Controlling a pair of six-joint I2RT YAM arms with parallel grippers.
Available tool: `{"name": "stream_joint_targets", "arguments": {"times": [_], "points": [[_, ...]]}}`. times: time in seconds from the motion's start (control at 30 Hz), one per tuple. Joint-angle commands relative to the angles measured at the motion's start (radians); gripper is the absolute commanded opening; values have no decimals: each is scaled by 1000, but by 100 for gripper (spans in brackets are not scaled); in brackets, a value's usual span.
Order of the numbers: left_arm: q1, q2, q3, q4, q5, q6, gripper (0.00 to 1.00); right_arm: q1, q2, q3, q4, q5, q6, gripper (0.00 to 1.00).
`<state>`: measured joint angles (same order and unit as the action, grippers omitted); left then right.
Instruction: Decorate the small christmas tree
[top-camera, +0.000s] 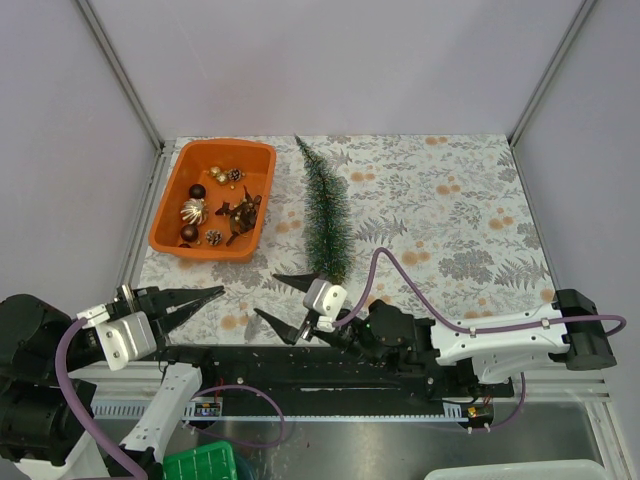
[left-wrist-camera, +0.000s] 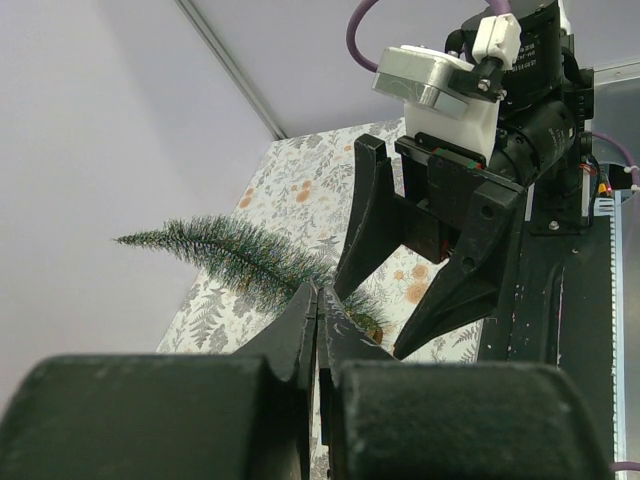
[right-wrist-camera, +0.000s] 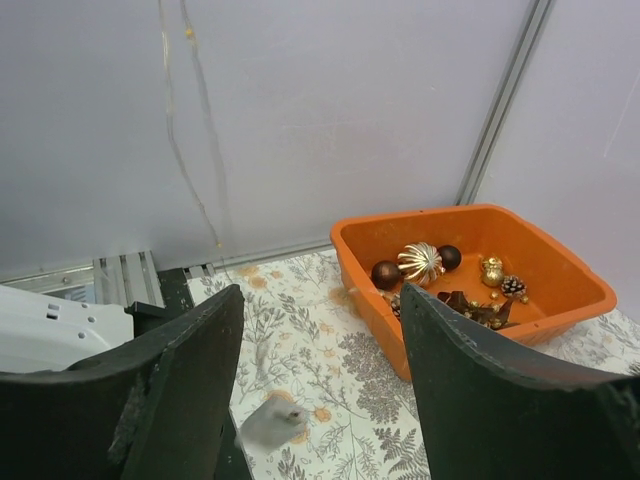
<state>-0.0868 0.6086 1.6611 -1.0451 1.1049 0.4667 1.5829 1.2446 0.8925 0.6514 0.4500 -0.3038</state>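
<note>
The small christmas tree (top-camera: 328, 215) lies flat on the floral cloth, tip toward the back, base close to my right wrist. In the left wrist view the tree (left-wrist-camera: 225, 250) stretches out behind my fingers. My right gripper (top-camera: 268, 296) hovers high just left of the tree's base, pointing left, open and empty. The right wrist view shows the right gripper (right-wrist-camera: 320, 292) with its jaws wide apart over bare cloth. My left gripper (top-camera: 215, 293) is at the front left, shut on the thin string of a clear ornament, its tips (left-wrist-camera: 318, 292) pressed together. The two grippers face each other, a short gap apart.
An orange tray (top-camera: 165, 215) at the back left, rim (right-wrist-camera: 470, 212), holds a gold ribbed ball (right-wrist-camera: 420, 262), brown balls (right-wrist-camera: 385, 273), a pine cone (right-wrist-camera: 513, 286) and other small ornaments. A blurred grey patch (right-wrist-camera: 270, 422) shows between the right fingers. Enclosure walls ring the table.
</note>
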Motion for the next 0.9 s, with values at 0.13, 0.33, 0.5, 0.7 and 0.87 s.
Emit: {"name": "stream_joint_targets", "arguments": {"times": [0.13, 0.33, 0.5, 0.7, 0.87], "points": [[2, -9, 9, 33, 29, 19, 0, -4, -109, -32, -42, -11, 55, 70], [2, -1, 14, 34, 35, 23, 0, -4, -126, -64, -73, 41, 57, 70], [2, 6, 26, 33, 47, 13, 0, -21, -83, -32, -78, 47, 23, 70], [2, 14, 55, 34, 59, -2, 0, -70, -42, -3, -75, 0, 35, 69], [2, 17, 68, 36, 65, -8, 0, -89, -19, 19, -96, -77, 61, 69]]}}
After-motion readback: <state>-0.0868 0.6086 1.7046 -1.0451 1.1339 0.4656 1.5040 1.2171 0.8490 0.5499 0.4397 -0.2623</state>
